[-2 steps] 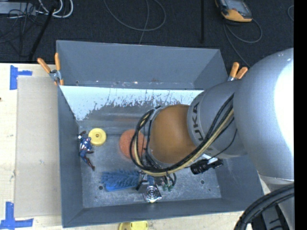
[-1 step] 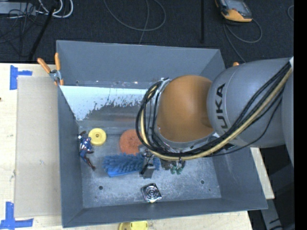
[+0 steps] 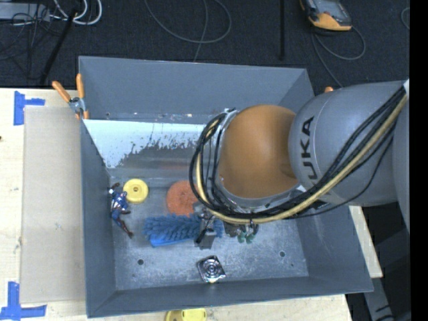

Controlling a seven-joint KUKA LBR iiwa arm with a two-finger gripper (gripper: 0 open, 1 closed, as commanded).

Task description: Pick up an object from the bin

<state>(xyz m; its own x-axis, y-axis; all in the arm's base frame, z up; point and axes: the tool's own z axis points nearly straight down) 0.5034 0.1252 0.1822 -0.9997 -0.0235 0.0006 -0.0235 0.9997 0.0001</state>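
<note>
**Figure. Arm lowered into the bin, gripper at the right end of a blue brush**

The arm (image 3: 348,146) enters from the right of the frame. Its orange cover (image 3: 257,149), ringed by cables (image 3: 200,172), hangs over the centre of the grey bin (image 3: 97,192). Below the cover, at lower centre, the gripper (image 3: 208,231) sits low over the bin floor. It is at the right end of a blue brush (image 3: 170,231), which lies flat and roughly level across the frame. Whether the gripper touches the brush, and whether it is released or clenched, cannot be told, since the cover and wrist hide most of it.

Just above the brush lies an orange disc (image 3: 178,196), partly under the cover. Left of the disc is a yellow round piece (image 3: 136,190), and near the left wall a small blue-and-red figure (image 3: 120,207). A silvery metal piece (image 3: 210,269) lies apart, toward the lower edge of the floor.

Step in hand, as judged: the descent or grasp phase, with nothing lifted off the floor. The brush is the likeliest target, being nearest the gripper. The next move calls for a firm closure across the brush's narrow body rather than its yielding bristles. A straight lift should then clear the orange disc and the bin walls.
</note>
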